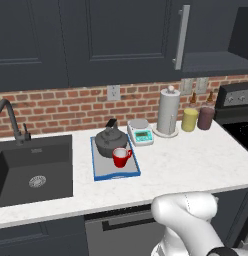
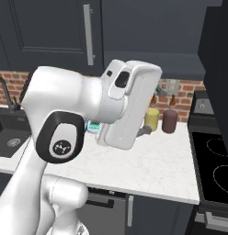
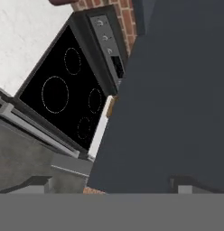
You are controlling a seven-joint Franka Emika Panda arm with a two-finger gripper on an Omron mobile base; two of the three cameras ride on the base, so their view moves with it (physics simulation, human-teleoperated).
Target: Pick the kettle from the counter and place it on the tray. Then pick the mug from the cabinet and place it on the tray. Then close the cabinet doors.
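The gripper is spread wide, holding nothing, facing a cabinet door.

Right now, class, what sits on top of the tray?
On the tray stand the kettle and, in front, the mug; the tray surface around them is bare.
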